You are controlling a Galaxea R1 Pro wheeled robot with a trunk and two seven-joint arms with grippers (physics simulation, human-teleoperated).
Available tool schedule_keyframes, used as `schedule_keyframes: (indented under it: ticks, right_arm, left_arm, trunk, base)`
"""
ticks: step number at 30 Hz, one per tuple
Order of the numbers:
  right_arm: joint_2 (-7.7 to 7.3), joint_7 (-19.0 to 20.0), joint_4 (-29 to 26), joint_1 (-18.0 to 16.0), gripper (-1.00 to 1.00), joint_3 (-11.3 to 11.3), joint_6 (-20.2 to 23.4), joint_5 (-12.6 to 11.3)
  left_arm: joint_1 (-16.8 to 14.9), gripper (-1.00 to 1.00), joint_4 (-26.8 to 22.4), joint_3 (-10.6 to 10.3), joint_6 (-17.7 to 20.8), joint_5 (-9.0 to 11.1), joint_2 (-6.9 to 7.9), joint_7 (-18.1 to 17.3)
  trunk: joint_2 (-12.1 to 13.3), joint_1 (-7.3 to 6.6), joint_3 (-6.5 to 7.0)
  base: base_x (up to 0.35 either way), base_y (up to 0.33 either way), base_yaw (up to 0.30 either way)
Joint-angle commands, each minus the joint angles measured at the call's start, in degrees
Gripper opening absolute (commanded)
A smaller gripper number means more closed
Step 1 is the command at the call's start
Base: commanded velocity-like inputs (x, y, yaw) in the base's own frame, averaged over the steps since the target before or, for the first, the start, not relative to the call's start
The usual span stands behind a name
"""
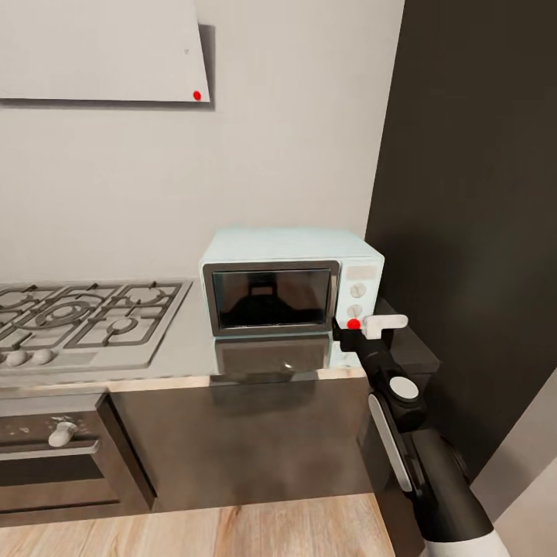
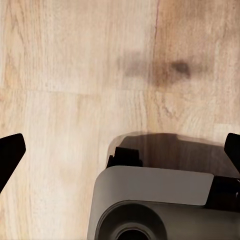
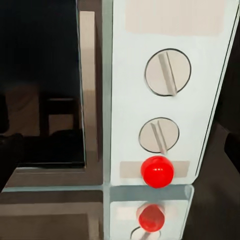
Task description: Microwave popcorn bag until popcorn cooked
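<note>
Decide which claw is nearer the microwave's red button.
Right. The right claw is at the red button on the microwave; the left claw hangs over the wooden floor.

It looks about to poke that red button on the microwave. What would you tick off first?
1. Microwave door shut: ok, the glass sits flush in its frame.
2. Popcorn bag inside: cannot tell, the glass is dark and reflective.
3. Right gripper lined up with the red button: ok, the button sits straight ahead of the wrist camera.
4. Right gripper touching the button: cannot tell.
5. Two knobs set for heating: cannot tell.
6. Left gripper out of the way: ok, it hangs over the wooden floor.
</note>
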Motion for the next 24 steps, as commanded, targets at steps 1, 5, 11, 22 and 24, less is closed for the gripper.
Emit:
schedule_keyframes:
  ticks: [1,5,11,22,24]
  right_arm:
    - [0.01,-0.3,-0.1,0.0,1.0,0.1,0.4,0.1]
    - [0.13,-0.2,-0.1,0.0,1.0,0.7,0.9,0.0]
    - [0.49,-0.1,0.0,0.1,1.0,3.1,1.1,0.1]
    - [-0.06,-0.3,0.0,0.0,1.0,2.0,1.1,0.2]
    - [-0.06,-0.3,0.0,0.0,1.0,2.0,1.1,0.2]
  left_arm:
    - [0.0,1.0,0.1,0.1,-0.2,0.1,-0.01,0.0]
    - [0.0,1.0,0.1,0.1,-0.2,0.1,-0.01,0.0]
    - [0.0,1.0,0.1,0.1,-0.2,0.1,-0.01,0.0]
    - [0.0,1.0,0.1,0.1,-0.2,0.1,-0.01,0.0]
    - [0.0,1.0,0.1,0.1,-0.2,0.1,-0.01,0.0]
  trunk:
    - [0.0,0.0,-0.06]
    - [0.0,0.0,-0.06]
    - [0.0,0.0,-0.06]
    - [0.0,0.0,-0.06]
    - [0.0,0.0,-0.06]
  base:
    - [0.0,0.0,0.0]
    - [0.018,0.0,0.0]
    - [0.188,0.0,0.0]
    - [0.083,0.0,0.0]
    - [0.08,0.0,0.0]
